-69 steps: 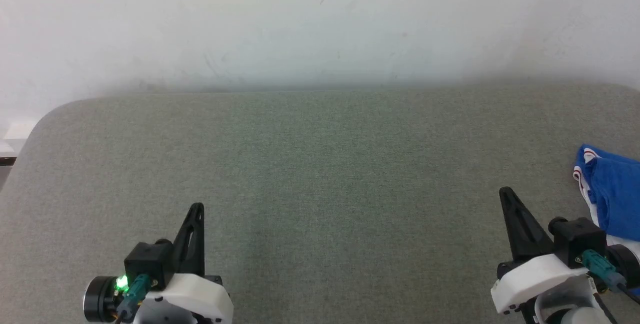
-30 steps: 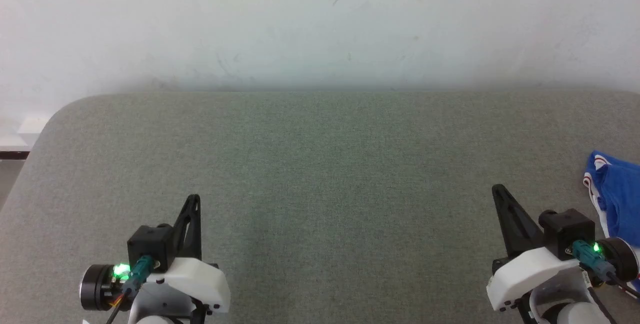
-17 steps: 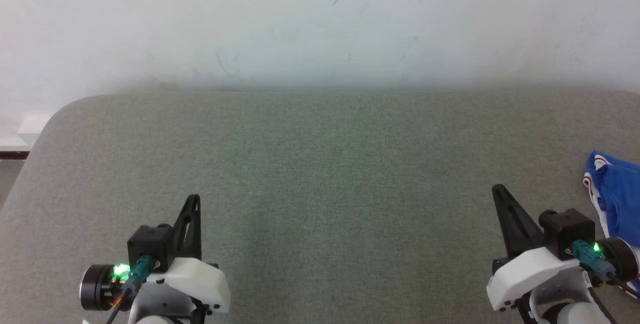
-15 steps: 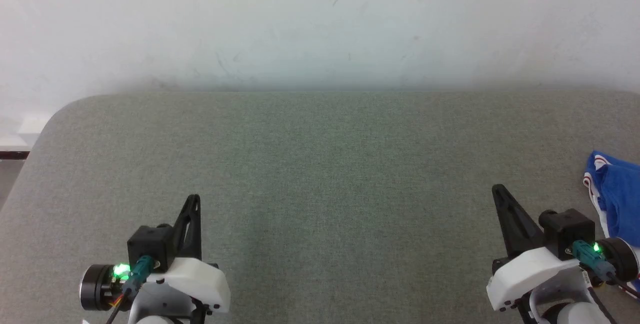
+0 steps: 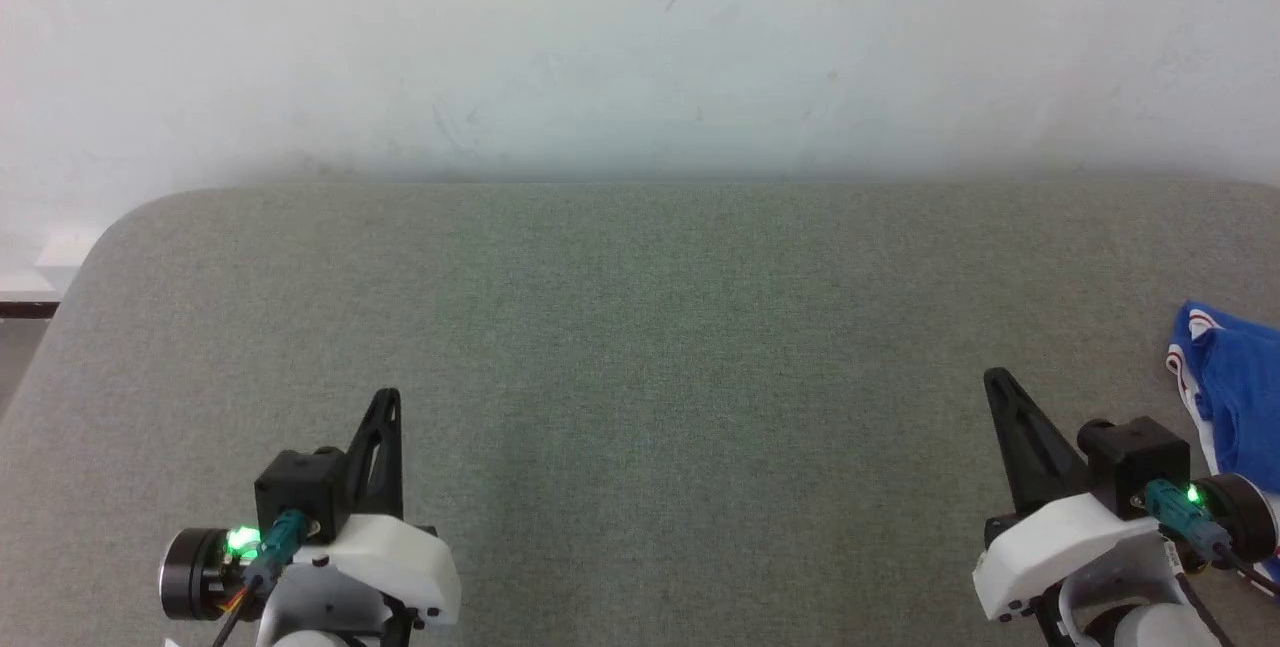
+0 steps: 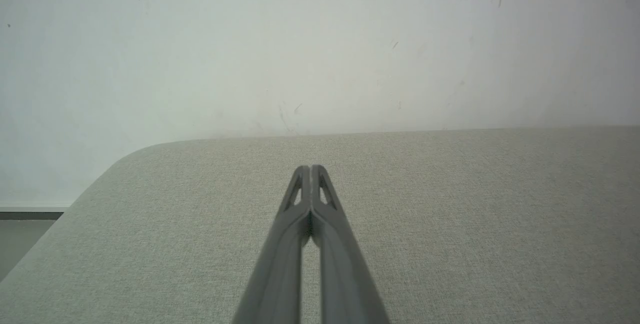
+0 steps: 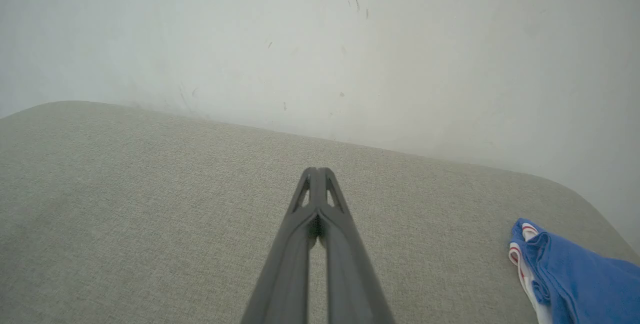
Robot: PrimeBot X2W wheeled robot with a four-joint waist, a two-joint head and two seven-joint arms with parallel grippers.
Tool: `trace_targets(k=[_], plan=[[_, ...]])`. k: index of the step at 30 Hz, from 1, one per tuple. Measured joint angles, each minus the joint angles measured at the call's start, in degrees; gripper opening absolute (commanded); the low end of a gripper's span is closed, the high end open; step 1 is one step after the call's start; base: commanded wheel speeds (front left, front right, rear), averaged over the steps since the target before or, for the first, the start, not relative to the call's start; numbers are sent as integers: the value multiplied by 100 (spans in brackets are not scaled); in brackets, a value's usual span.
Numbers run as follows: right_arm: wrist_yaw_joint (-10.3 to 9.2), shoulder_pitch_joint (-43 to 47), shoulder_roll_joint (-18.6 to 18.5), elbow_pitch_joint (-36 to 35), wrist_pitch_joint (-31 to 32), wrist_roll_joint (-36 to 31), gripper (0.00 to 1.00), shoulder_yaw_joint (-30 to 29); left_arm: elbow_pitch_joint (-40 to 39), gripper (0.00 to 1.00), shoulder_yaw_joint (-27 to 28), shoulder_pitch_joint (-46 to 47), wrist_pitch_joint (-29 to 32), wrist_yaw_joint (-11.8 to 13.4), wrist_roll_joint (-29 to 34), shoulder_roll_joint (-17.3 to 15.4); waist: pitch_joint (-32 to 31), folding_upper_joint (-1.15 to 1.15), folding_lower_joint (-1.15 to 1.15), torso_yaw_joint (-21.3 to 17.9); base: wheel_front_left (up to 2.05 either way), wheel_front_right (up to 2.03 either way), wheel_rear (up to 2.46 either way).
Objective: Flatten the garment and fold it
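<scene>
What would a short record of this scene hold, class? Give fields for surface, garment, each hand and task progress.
Surface: grey fabric-covered table against a white wall
Garment: blue garment with red-and-white trim, bunched at the table's right edge, partly cut off in the head view
Left side: left hand shut, empty, over bare table
Right side: right hand shut, empty, fingers clear of the garment
Progress: not yet flattened or folded

Matt grey-green woven cloth covers the tabletop (image 5: pixel 640 327); the wall (image 5: pixel 640 47) behind is matt white w/ faint scuffs. The garment (image 5: pixel 1240 397): soft blue knit cloth, red-white trim. The left gripper (image 5: pixel 388 397) & right gripper (image 5: pixel 993 377): matt black plastic, wrists cased in smooth white plastic.
</scene>
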State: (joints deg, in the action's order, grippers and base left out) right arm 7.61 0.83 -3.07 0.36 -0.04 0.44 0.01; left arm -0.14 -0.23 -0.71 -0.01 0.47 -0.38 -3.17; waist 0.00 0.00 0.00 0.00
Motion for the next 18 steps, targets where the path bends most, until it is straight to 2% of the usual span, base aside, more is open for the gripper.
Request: trace_targets(k=[18], plan=[[0,0,0,0,0,0,0,0,2,0,0,0,0,0,0,1,0,0,0,0,0,0,0]])
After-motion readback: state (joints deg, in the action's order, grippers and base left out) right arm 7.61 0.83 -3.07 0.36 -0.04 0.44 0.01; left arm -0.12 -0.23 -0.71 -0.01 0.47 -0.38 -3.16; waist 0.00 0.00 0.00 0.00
